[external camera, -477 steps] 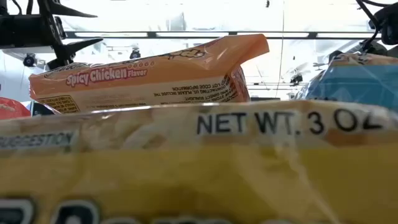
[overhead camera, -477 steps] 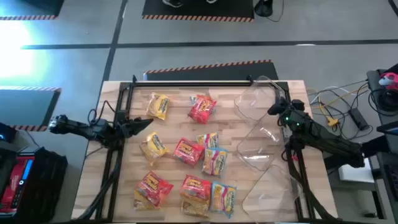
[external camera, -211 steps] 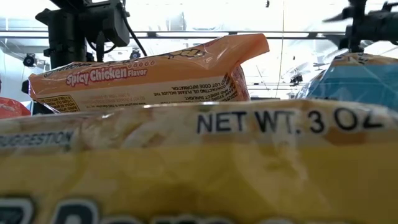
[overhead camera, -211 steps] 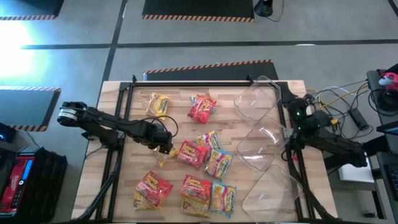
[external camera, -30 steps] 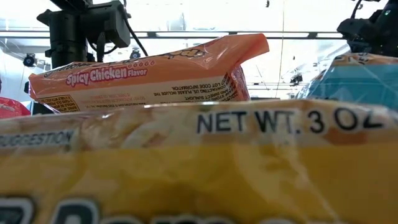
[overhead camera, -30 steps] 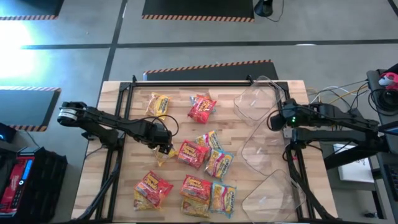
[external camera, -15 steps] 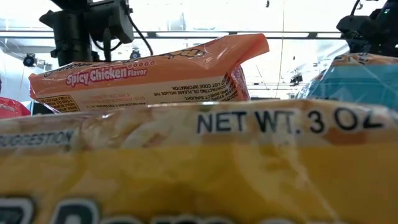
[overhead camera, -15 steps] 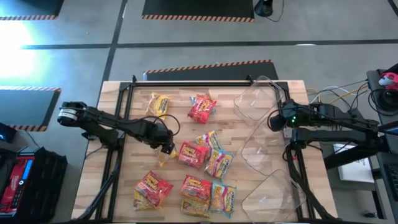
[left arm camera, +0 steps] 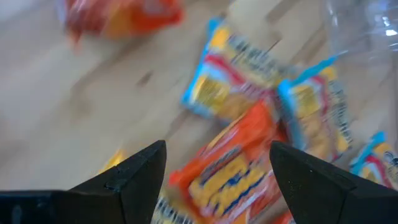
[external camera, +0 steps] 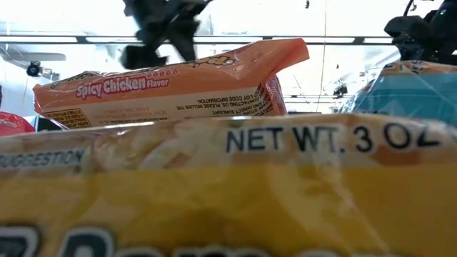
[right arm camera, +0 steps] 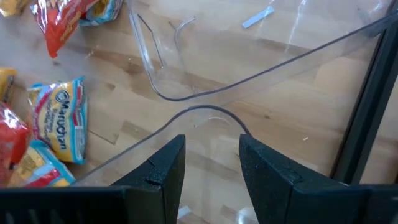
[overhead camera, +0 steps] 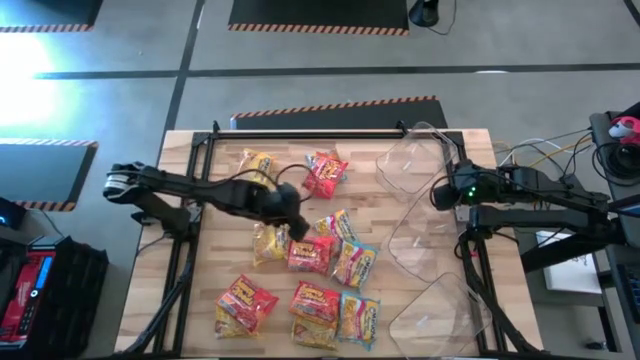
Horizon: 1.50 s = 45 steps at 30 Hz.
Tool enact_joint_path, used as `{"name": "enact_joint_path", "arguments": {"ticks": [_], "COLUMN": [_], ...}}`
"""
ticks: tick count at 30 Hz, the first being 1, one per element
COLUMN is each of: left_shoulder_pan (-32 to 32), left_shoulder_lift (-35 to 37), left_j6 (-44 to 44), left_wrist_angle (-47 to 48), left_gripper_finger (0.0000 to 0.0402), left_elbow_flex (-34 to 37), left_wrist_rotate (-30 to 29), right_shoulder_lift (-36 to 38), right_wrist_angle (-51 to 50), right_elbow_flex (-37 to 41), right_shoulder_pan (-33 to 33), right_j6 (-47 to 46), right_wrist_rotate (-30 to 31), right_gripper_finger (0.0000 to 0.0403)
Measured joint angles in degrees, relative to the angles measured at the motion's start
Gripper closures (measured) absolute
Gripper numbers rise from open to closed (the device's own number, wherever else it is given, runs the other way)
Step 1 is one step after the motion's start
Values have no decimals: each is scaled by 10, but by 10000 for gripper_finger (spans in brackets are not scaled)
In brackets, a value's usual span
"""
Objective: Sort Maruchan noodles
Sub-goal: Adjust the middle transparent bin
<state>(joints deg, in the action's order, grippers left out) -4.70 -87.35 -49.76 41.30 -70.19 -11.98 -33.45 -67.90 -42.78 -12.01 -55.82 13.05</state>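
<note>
Several Maruchan noodle packets, red, yellow and light blue, lie flat on the wooden table [overhead camera: 470, 140]. My left gripper [overhead camera: 295, 222] hangs open above the middle of them, over a yellow packet [overhead camera: 268, 243] and a red one [overhead camera: 310, 253]. In the left wrist view its fingers [left arm camera: 134, 177] are wide apart, with the red packet [left arm camera: 230, 174] far below and nothing between them. My right gripper [overhead camera: 437, 193] is above the far corner of the middle clear tub [overhead camera: 415, 235], at the table's right. My right gripper has the rounded corner of the clear tub's rim [right arm camera: 211, 111] below and just beyond its two fingertips [right arm camera: 165, 168], and nothing between them. The fingers slant down from the table's right.
Two more clear tubs lie at the right, one toward the far edge [overhead camera: 410, 160] and one toward the near edge [overhead camera: 435, 300]. A dark metal frame [overhead camera: 310, 132] runs along the far edge. In the low view a yellow packet [external camera: 228, 193] fills the foreground.
My left gripper has come down and gone toward the table's right and far edge, turning as it went and staying open. The yellow packet lies flat on the table where it was.
</note>
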Motion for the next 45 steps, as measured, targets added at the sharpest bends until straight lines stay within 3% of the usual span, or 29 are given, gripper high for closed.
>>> {"name": "enact_joint_path", "arguments": {"ticks": [9, 16, 23, 28, 45], "left_shoulder_pan": [7, 11, 33, 39, 46], "left_shoulder_lift": [-149, -210, -261, -309, -484], "left_j6": [92, 111, 123, 144, 228], "left_wrist_angle": [-2, -20, -132, -138, 22], "left_gripper_finger": [132, 132, 132, 132, 132], "left_elbow_flex": [-156, -222, -246, -301, -590], "left_wrist_rotate": [-5, -2, 68, 106, 161], "right_shoulder_lift": [11, 11, 12, 15, 18], "right_wrist_angle": [35, 73, 87, 87, 82], "right_elbow_flex": [-18, -49, -57, -75, -141], "right_shoulder_pan": [0, 0, 0, 0, 0], "right_j6": [46, 106, 135, 148, 197], "right_wrist_rotate": [-10, -8, 2, 5, 36], "right_gripper_finger": [264, 264, 264, 264, 264]}}
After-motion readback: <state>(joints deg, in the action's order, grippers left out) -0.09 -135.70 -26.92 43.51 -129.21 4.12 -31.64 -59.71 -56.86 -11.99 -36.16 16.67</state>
